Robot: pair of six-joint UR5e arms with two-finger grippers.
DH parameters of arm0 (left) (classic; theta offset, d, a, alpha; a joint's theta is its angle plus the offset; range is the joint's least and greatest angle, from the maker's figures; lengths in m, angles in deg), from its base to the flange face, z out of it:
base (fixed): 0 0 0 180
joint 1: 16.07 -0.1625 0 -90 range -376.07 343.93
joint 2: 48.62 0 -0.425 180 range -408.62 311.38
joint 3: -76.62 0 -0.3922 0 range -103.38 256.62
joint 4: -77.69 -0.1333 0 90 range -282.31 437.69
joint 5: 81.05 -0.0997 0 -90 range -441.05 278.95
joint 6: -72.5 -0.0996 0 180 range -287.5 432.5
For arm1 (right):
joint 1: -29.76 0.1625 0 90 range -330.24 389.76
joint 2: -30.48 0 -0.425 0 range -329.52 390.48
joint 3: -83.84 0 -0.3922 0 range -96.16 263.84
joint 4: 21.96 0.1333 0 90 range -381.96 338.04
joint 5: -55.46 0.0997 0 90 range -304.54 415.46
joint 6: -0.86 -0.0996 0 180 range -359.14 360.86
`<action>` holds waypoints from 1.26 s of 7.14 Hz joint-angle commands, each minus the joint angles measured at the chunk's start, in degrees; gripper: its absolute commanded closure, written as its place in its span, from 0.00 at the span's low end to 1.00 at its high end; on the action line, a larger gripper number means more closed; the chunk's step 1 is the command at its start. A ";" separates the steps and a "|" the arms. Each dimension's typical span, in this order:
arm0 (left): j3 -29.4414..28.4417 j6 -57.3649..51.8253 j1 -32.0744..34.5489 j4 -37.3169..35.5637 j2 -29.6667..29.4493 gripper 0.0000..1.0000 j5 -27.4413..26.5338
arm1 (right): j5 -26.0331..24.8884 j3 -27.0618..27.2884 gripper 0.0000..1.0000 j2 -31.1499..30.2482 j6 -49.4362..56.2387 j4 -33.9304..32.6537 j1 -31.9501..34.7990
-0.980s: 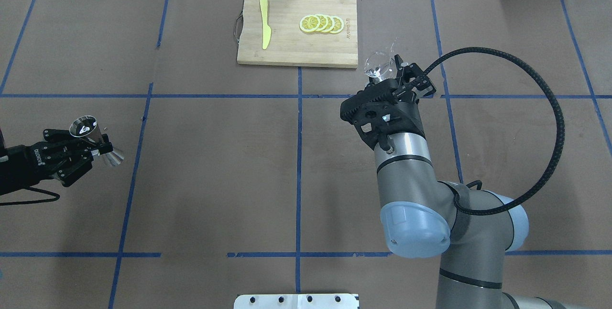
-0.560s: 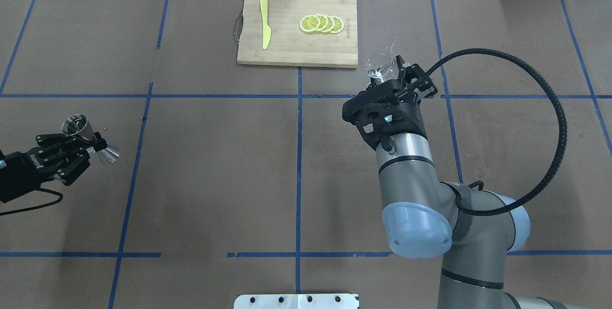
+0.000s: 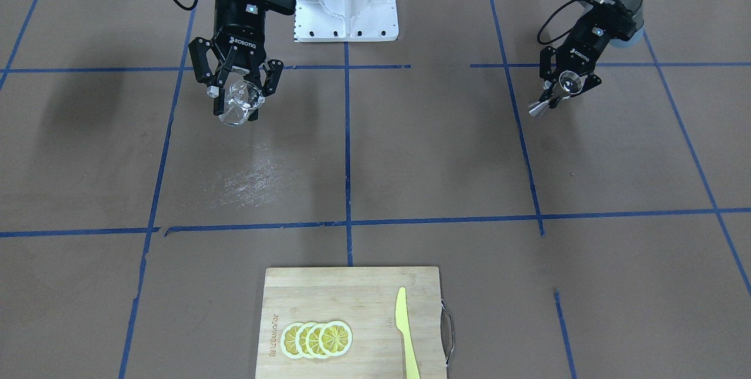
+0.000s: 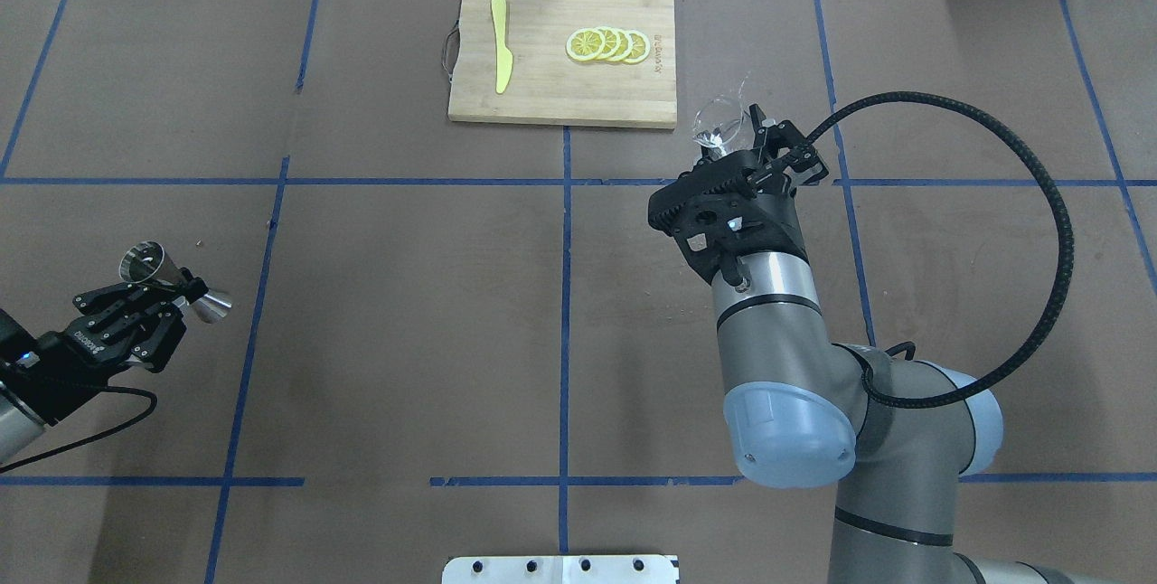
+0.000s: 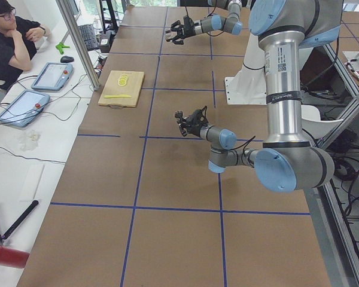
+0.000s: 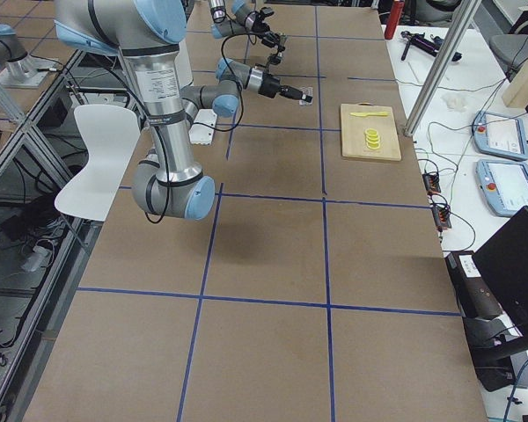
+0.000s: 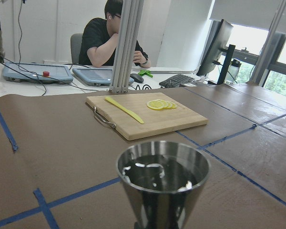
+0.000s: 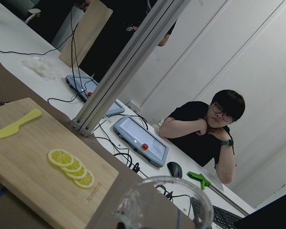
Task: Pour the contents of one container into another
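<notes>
over table [image 4: 407, 295]: left jaws clamp steel hourglass jigger [image 4: 150, 264], right jaws rounded glass cup [image 3: 239, 104]

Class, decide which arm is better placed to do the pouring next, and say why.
Left. The right gripper holds the glass cup, the receiver; the left gripper holds the jigger, the source, far across the table. The two must meet first.
</notes>
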 commanded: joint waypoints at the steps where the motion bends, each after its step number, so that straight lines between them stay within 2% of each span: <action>1: -2.25 -0.47 -3.73 -0.52 0.19 1.00 -13.17 | -0.04 0.10 1.00 0.04 0.00 -0.01 0.00; 2: -3.66 -0.47 -4.27 -0.61 0.19 1.00 -17.22 | -0.12 0.10 1.00 -0.05 0.00 -0.01 0.00; 4: -3.76 -0.21 -5.06 -0.61 -0.33 1.00 -19.63 | -0.12 0.19 1.00 0.04 0.00 0.08 0.00; 7: -4.02 1.03 -5.59 -0.61 -2.53 1.00 -19.38 | -0.12 0.19 1.00 0.04 0.00 0.08 0.00; 9: -4.02 0.76 -6.29 -0.78 -2.44 1.00 -16.14 | -0.12 0.19 1.00 0.04 0.00 0.08 0.00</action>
